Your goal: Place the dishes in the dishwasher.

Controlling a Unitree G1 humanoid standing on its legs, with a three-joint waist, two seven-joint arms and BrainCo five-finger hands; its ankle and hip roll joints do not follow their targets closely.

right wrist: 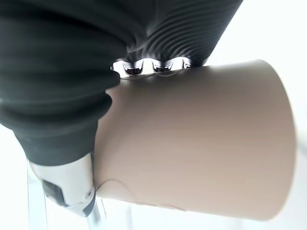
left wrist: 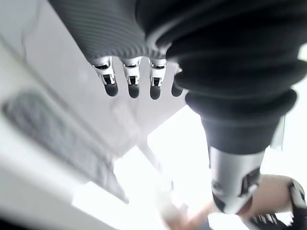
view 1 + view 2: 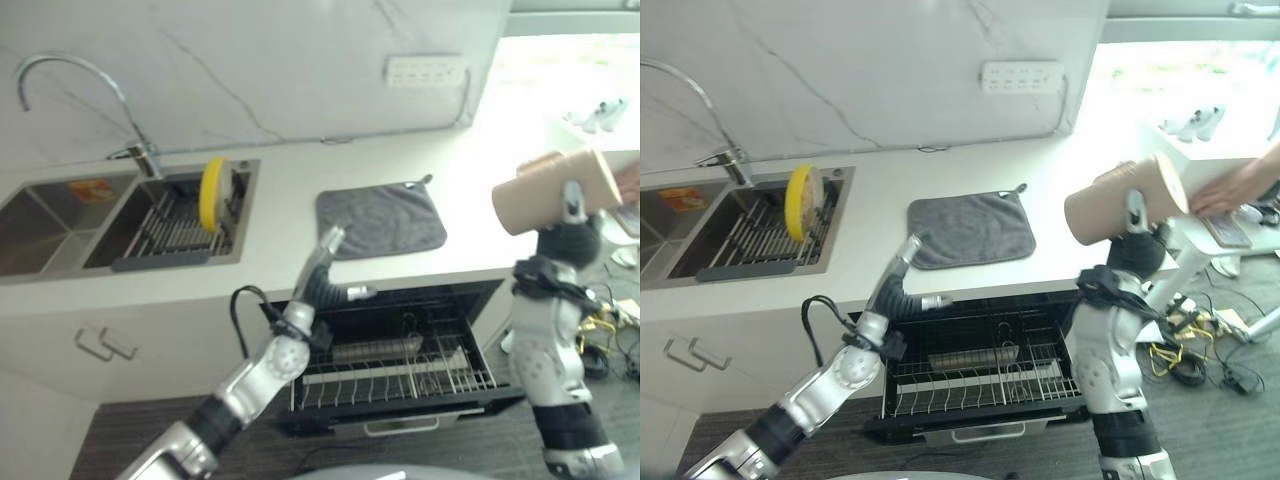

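**Beige cup held above the table's right end**

The white table carries a steel sink with a yellow plate racked upright. Below, the black dishwasher drawer stands open. The right hand has its fingers and thumb wrapped round a tan cylindrical cup, tipped sideways. The left hand, fingers straight, holds nothing.

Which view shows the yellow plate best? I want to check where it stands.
The left eye view: the yellow plate stands on edge in the sink rack, near the tap. The right eye view shows the same from slightly aside. The wrist views look along the hands, away from the sink.
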